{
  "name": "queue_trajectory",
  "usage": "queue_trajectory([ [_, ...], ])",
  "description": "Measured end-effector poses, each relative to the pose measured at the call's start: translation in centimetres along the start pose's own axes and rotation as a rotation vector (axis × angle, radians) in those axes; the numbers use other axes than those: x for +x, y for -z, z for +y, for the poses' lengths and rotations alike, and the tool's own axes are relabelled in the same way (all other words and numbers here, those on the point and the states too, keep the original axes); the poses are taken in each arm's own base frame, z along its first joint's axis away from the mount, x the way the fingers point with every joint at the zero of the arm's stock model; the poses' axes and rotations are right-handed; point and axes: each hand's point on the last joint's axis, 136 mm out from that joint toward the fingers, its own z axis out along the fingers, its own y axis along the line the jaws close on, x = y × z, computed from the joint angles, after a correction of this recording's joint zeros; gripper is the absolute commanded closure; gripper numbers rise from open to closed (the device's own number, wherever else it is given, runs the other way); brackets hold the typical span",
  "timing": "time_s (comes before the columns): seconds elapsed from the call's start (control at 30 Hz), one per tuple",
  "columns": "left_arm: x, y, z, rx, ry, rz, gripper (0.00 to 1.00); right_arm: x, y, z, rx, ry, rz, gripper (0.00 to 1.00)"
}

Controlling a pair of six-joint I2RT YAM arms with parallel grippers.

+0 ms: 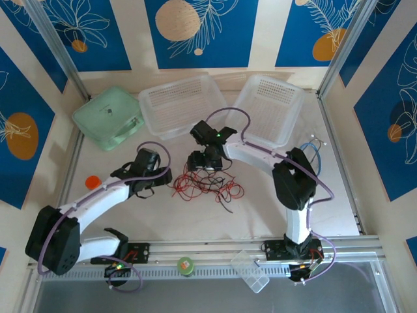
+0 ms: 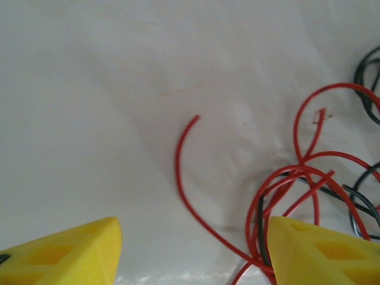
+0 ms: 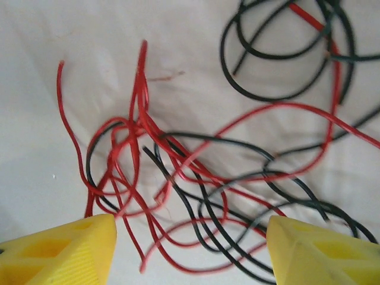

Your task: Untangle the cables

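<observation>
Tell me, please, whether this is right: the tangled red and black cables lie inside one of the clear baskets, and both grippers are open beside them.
Not quite: the top external view shows the cables on the white table, in front of the clear baskets, not inside one. The rest stands: the left gripper and right gripper are both open beside them.

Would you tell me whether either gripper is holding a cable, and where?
Nothing is held: the left gripper and the right gripper are both open near the cables.

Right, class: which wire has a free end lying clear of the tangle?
The red wire arcing up alone in the left wrist view; the black wires lie bunched within the tangle.
</observation>
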Motion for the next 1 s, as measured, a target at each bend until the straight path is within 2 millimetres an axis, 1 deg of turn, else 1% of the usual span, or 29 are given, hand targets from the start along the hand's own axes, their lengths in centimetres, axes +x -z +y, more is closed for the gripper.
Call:
queue_trajectory([
  [0.07,0.7,-0.7,-1.3,0.032,-0.027,0.022,0.24,0.3,-1.3,-0.6,0.026,-0.013,0.024,0.32],
  [0.13,1.8,-1.3,-2.6,0.059,-0.064,0.054,0.24,0.5,-2.3,-1.2,0.05,-0.026,0.046,0.34],
  [0.2,3.1,-2.1,-3.6,0.068,-0.099,0.096,0.24,0.7,-3.2,-1.7,0.071,-0.033,0.062,0.38],
  [0.3,4.7,-3.7,-3.9,0.049,-0.128,0.152,0.24,0.7,-3.9,-2.3,0.092,-0.043,0.07,0.44],
  [0.37,5.2,-4.6,-3.3,-0.001,-0.129,0.175,0.26,0.6,-4.2,-2.8,0.11,-0.044,0.068,0.53],
  [0.5,4.0,-5.6,-3.4,-0.068,-0.1,0.162,0.33,0.1,-4.2,-3.9,0.158,-0.051,0.047,0.71],
  [0.6,3.8,-5.9,-3.0,-0.117,-0.085,0.162,0.36,-0.2,-4.1,-5.3,0.2,-0.062,0.034,0.81],
  [0.7,3.6,-5.8,-2.7,-0.153,-0.078,0.162,0.36,-0.1,-4.3,-7.2,0.248,-0.082,0.035,0.85],
  [0.77,3.3,-5.8,-2.2,-0.185,-0.078,0.15,0.36,0.1,-4.4,-8.4,0.271,-0.099,0.042,0.85],
  [0.8,3.1,-5.8,-1.9,-0.201,-0.079,0.144,0.37,0.0,-4.1,-8.7,0.276,-0.103,0.032,0.86],
  [0.9,2.7,-5.7,-0.7,-0.243,-0.066,0.134,0.36,0.1,-3.6,-10.3,0.304,-0.123,0.022,0.85],
  [1.0,2.1,-5.5,0.7,-0.278,-0.039,0.131,0.36,0.2,-3.3,-11.5,0.331,-0.135,0.011,0.81],
])
